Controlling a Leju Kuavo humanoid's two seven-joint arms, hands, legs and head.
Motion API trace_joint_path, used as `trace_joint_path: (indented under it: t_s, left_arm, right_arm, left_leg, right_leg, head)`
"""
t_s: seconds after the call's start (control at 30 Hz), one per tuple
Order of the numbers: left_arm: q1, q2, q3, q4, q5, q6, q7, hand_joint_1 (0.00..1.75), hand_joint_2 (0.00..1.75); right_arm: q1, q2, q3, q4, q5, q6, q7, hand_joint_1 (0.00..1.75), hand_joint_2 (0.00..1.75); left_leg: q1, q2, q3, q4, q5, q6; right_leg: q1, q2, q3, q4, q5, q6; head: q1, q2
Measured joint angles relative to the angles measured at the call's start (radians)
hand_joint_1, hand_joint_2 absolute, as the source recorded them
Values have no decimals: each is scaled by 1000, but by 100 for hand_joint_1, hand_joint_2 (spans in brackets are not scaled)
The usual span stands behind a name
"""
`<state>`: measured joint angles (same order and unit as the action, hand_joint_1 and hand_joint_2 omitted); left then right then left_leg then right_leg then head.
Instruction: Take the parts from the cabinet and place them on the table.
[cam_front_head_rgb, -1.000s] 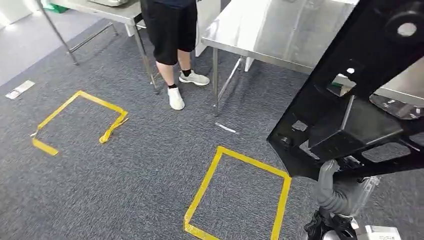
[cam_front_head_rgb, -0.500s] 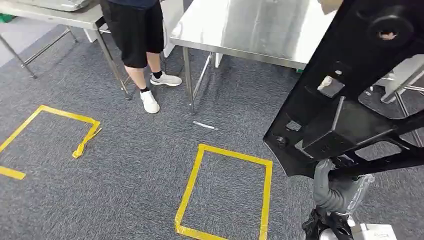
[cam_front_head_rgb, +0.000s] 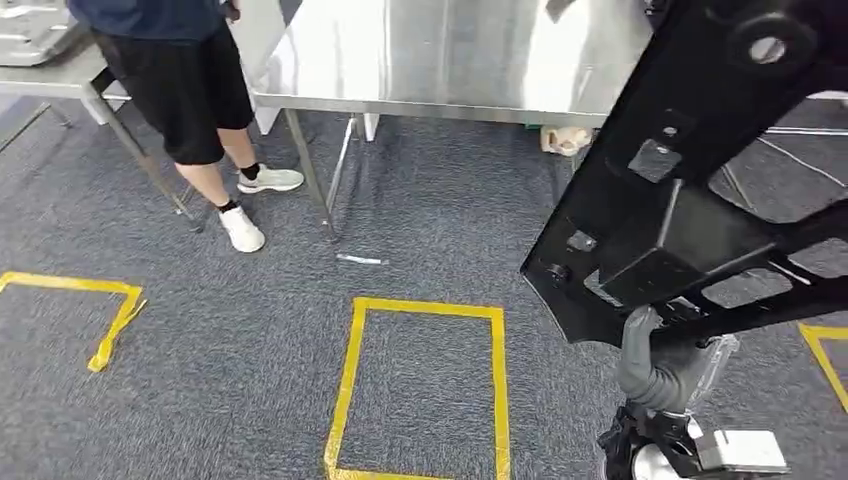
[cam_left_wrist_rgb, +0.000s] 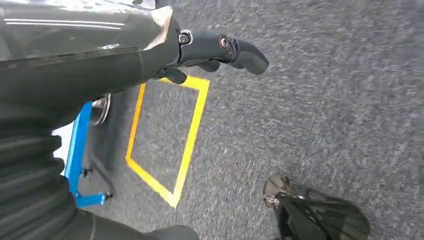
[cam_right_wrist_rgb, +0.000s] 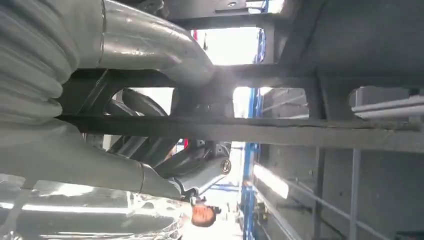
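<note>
Right hand (cam_right_wrist_rgb: 145, 125) grips a large black part (cam_front_head_rgb: 700, 190), thick thumb on one side of a rib of its frame, darker fingers wrapped round the other side. Part is a flat black panel with cut-out holes and ribs, held up tilted in the right of the head view, above the carpet and overlapping the near edge of a steel table (cam_front_head_rgb: 450, 50). Left hand (cam_left_wrist_rgb: 215, 50) hangs over the grey carpet (cam_front_head_rgb: 200, 400), fingers stretched out, nothing in it. Yellow tape rectangle (cam_front_head_rgb: 420, 390) lies on the carpet just in front of the table; another yellow tape outline (cam_front_head_rgb: 110, 310) sits farther left. Person (cam_front_head_rgb: 170, 70) in black shorts and white shoes stands by the table's left corner, beside a second table (cam_front_head_rgb: 40, 60).
</note>
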<state>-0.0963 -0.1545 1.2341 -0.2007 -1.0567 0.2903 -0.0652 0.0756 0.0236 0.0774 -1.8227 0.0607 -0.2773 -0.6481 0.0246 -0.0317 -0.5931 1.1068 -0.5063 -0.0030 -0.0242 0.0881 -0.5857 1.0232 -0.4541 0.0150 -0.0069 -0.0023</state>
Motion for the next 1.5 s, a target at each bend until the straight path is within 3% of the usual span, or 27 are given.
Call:
trace_joint_path:
  t_s: [0.03, 0.07, 0.1, 0.17, 0.2, 0.23, 0.27, 0.33, 0.37, 0.4, 0.43, 0.47, 0.5, 0.63, 0.67, 0.7, 0.73, 0.87, 0.93, 1.17, 1.2, 1.23, 1.3, 1.33, 1.37, 1.43, 1.5]
  left_arm:
    - [1, 0, 0, 0, 0, -2, 0, 0, 175]
    - [1, 0, 0, 0, 0, -3, -1, 0, 175]
    - [1, 1, 0, 0, -1, -3, -2, 0, 175]
    - [0, 2, 0, 0, -2, -7, -6, 0, 175]
    - [-1, 2, 0, 0, -2, -11, -9, 0, 175]
    - [-2, 2, 0, 0, -2, -12, -11, 0, 175]
    - [-1, 3, 0, 0, -3, -14, -14, 0, 175]
    - [2, 3, 0, 0, -3, -16, -16, 0, 175]
    - [3, 4, 0, 0, -4, -16, -17, 0, 175]
    - [4, 5, 0, 0, -5, -16, -18, 0, 175]
    - [4, 5, 0, 0, -6, -16, -20, 0, 175]
    - [4, 5, 0, 0, -7, -16, -24, 0, 175]
    - [3, 5, 0, 0, -8, -17, -25, 0, 175]
    - [3, 5, 0, 0, -9, -17, -25, 0, 175]
    - [3, 5, 0, 0, -11, -18, -28, 0, 175]
    - [3, 6, 0, 0, -11, -18, -29, 0, 175]
    - [3, 7, 0, 0, -11, -18, -29, 0, 175]
    - [3, 7, -1, 0, -16, -16, -31, 0, 175]
    - [3, 7, -2, 0, -18, -13, -29, 0, 175]
    - [3, 11, -2, 0, -18, -6, -19, 0, 175]
    - [3, 10, -2, 0, -19, -6, -19, 0, 175]
    - [2, 8, -2, 0, -19, -6, -19, 0, 175]
    - [1, 8, -2, 0, -19, -5, -19, 0, 175]
    - [1, 6, -2, 0, -19, -5, -19, 0, 175]
    - [2, 6, -2, 0, -19, -5, -19, 0, 175]
    - [2, 5, -2, 0, -19, -4, -19, 0, 175]
    - [3, 3, -2, 0, -19, -1, -19, 0, 175]
  right_arm:
    - [-1, 0, 0, 0, 0, 0, 0, 175, 175]
    - [-3, -1, 0, 0, 0, -1, 0, 175, 175]
    - [-2, -1, 0, 0, 0, -1, 0, 175, 175]
    - [5, -2, 0, 0, 3, -9, -2, 175, 175]
    - [9, -5, 0, -1, 8, -16, -3, 175, 175]
    - [11, -7, 0, -1, 13, -19, -3, 175, 175]
    - [8, -7, 0, -1, 15, -20, -3, 175, 175]
    - [12, -9, 0, -1, 16, -22, -3, 175, 175]
    - [16, -11, 0, -1, 20, -23, -3, 175, 175]
    - [20, -12, 0, 0, 21, -24, -3, 175, 175]
    - [20, -14, 0, 0, 21, -26, -3, 175, 175]
    - [20, -16, 0, -1, 22, -27, -3, 175, 175]
    - [20, -16, 0, -1, 22, -27, -3, 175, 175]
    - [20, -16, 0, -1, 22, -27, -3, 175, 175]
    - [19, -18, 0, 0, 24, -29, -3, 175, 175]
    - [21, -18, 0, -2, 24, -29, -3, 175, 175]
    - [23, -19, -1, -2, 25, -30, -3, 175, 175]
    - [25, -19, -1, -2, 35, -33, -1, 175, 175]
    - [25, -19, -1, -2, 37, -32, 0, 175, 175]
    - [21, -15, 1, -2, 42, -25, 3, 175, 175]
    - [19, -16, 1, -3, 43, -23, 4, 175, 175]
    - [19, -16, 1, -3, 43, -23, 5, 175, 175]
    - [16, -16, 2, -3, 43, -19, 5, 175, 175]
    - [19, -18, 2, -2, 43, -19, 5, 175, 175]
    - [20, -19, 2, -2, 45, -19, 5, 175, 175]
    - [20, -20, 2, 0, 45, -18, 6, 175, 175]
    - [20, -20, 2, 0, 45, -16, 6, 175, 175]
  left_leg:
    - [7, -61, 23, -53, 2, 1]
    - [7, -62, 30, -77, -3, -1]
    - [2, -51, 29, -72, -2, 1]
    - [-8, -30, 29, -72, -1, 16]
    - [2, -15, 38, -83, 8, 30]
    - [-3, -9, 42, -86, 10, 33]
    - [-3, 0, 42, -86, 11, 42]
    - [-8, 21, 39, -85, 10, 44]
    - [-8, 29, 38, -85, 9, 45]
    - [-8, 35, 38, -85, 9, 44]
    - [-6, 39, 39, -85, 8, 43]
    - [-5, 41, 40, -85, 7, 42]
    - [-5, 42, 41, -85, 7, 41]
    - [-5, 42, 41, -85, 7, 40]
    - [-7, 45, 45, -84, 2, 30]
    - [-13, 46, 45, -83, -1, 21]
    - [-11, 45, 47, -85, 0, 42]
    - [-10, 45, 54, -100, 6, 27]
    - [-8, 45, 54, -102, 6, 14]
    - [-19, 45, 53, -99, 2, 26]
    - [-4, 47, 73, -131, 21, 33]
    - [-6, 48, 76, -136, 22, 34]
    - [-3, 51, 77, -138, 25, 39]
    - [-3, 51, 76, -138, 25, 39]
    - [-2, 51, 76, -138, 23, 37]
    - [2, 51, 78, -138, 20, 32]
    - [14, 47, 88, -134, 9, 15]
  right_leg:
    - [2, 9, -4, 2, 0, 3]
    - [13, 20, -12, 9, -1, 11]
    - [5, 29, -16, 4, 5, 20]
    - [-1, 50, -20, -4, 11, 33]
    - [3, 40, -31, 3, 8, 39]
    - [5, -17, -40, 24, -3, 39]
    - [8, -55, -63, 74, -31, 35]
    - [6, -74, -142, 239, -97, 30]
    - [4, -74, -170, 299, -112, 34]
    - [2, -75, -173, 306, -107, 40]
    - [-1, -77, -151, 269, -90, 51]
    - [-5, -80, -110, 193, -61, 61]
    - [-6, -81, -90, 159, -48, 65]
    - [-6, -82, -80, 140, -42, 67]
    - [-6, -98, -5, 0, -15, 67]
    - [2, -90, 2, -2, -8, 53]
    - [0, -87, 3, -4, -6, 52]
    - [1, -87, 4, -4, -7, 48]
    - [2, -88, 3, -4, -9, 40]
    - [-8, -88, 8, -13, -3, 46]
    - [-4, -89, 3, -8, -5, 49]
    - [-5, -89, 0, 5, -13, 48]
    - [-3, -88, -60, 123, -65, 42]
    - [-7, -88, -109, 219, -96, 43]
    - [-9, -88, -144, 281, -108, 50]
    - [-13, -88, -147, 273, -90, 63]
    - [-26, -91, -65, 100, -6, 100]
  head:
    - [1, 0]
    - [3, 0]
    - [2, 0]
    - [1, 0]
    - [1, 0]
    - [3, 0]
    - [15, 0]
    - [14, 0]
    - [16, 0]
    - [14, 0]
    - [15, 0]
    - [15, 0]
    - [15, 0]
    - [15, 0]
    - [16, 0]
    - [12, 0]
    - [11, 0]
    - [11, 0]
    - [11, 0]
    - [10, 0]
    - [12, 0]
    - [14, 0]
    - [17, 0]
    - [16, 0]
    - [16, 0]
    - [16, 0]
    - [16, 0]
